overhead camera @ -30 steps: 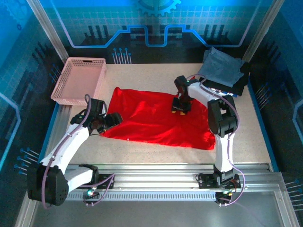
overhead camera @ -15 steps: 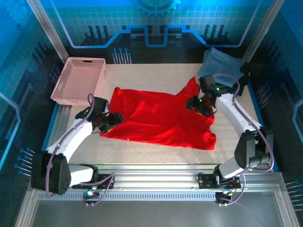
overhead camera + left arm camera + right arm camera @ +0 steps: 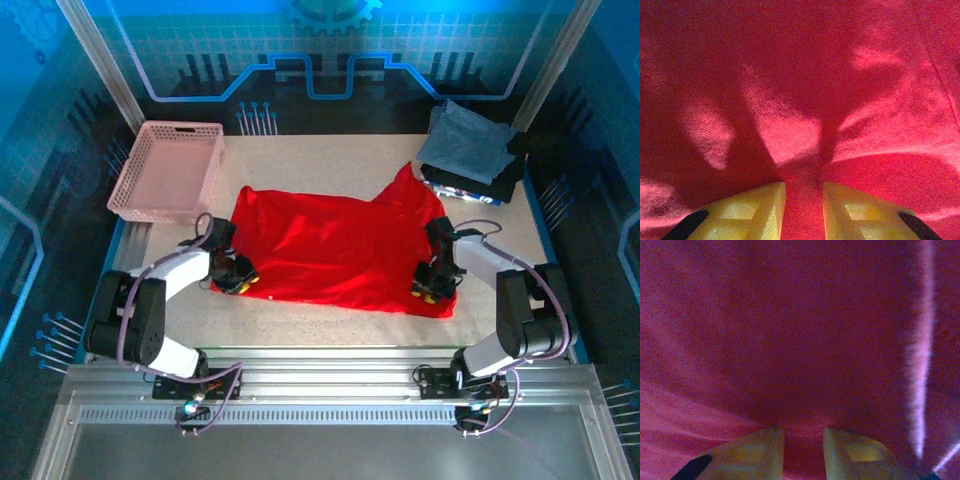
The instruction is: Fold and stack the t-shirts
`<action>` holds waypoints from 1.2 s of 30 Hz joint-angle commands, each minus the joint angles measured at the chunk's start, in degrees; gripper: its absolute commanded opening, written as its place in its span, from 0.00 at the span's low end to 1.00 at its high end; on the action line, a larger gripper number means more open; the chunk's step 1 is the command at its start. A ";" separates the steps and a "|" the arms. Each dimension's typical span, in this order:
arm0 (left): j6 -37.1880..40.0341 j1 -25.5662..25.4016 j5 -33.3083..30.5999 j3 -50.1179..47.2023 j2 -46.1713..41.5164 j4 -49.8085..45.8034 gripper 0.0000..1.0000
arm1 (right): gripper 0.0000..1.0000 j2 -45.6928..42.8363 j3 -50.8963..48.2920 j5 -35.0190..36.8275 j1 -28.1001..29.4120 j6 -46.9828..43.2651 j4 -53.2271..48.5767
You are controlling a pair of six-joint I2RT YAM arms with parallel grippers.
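Speckled beige table point(image 3: 330, 160), blue-lit printed walls point(image 3: 200, 50)

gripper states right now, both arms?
left gripper: partly open, over the red t-shirt at its left edge.
right gripper: partly open, over the red t-shirt near its right edge.

Blue-tinted light, top view sharp; wrist views dim, grainy, shadow-mottled red t-shirt point(image 3: 790, 100)

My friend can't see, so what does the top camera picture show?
A red t-shirt lies spread on the table, the left gripper and right gripper partly open at its near corners. A pink basket sits far left, folded shirts far right.
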 commanded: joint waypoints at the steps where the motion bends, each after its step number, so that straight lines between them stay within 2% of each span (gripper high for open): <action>1: -1.91 0.45 -1.04 -6.86 -3.11 -5.41 0.28 | 0.29 -1.30 -1.64 4.26 0.04 1.48 -3.85; 6: -4.67 0.37 -1.09 -11.97 -11.40 -9.60 0.28 | 0.34 -3.22 -3.27 5.59 0.02 2.01 -5.02; 11: -6.16 0.37 -0.19 -13.17 -17.35 -13.05 0.31 | 0.35 -3.83 -3.99 5.05 0.14 2.30 -6.18; 13: -6.34 0.08 1.22 -12.35 -19.65 -13.24 0.37 | 0.36 -4.77 -3.56 4.68 0.40 2.52 -6.70; 15: -6.20 -0.07 1.68 -9.64 -22.13 -14.66 0.48 | 0.39 -6.53 -2.01 4.19 0.53 2.61 -7.16; 20: -3.77 0.01 1.85 4.61 -23.58 -18.67 0.67 | 0.51 -8.98 8.33 0.98 0.37 0.99 -7.98; 23: 0.72 0.95 0.57 16.08 -18.73 -20.05 0.74 | 0.56 -6.29 17.05 -2.81 0.32 -0.85 -6.73; 25: 4.39 3.67 2.12 24.32 -11.83 -21.19 0.76 | 0.58 -1.20 24.24 -6.98 -0.03 -2.20 -5.47; 29: 11.77 7.66 3.84 38.26 2.28 -23.19 0.76 | 0.59 11.11 38.25 -10.87 -0.40 -3.99 -4.11; 32: 16.65 9.42 3.33 45.63 12.26 -24.36 0.75 | 0.58 21.02 48.86 -11.04 -0.56 -7.11 -4.57; 36: 21.07 10.54 -0.58 53.85 22.76 -29.08 0.70 | 0.58 32.44 62.44 -12.61 -0.41 -12.22 -7.68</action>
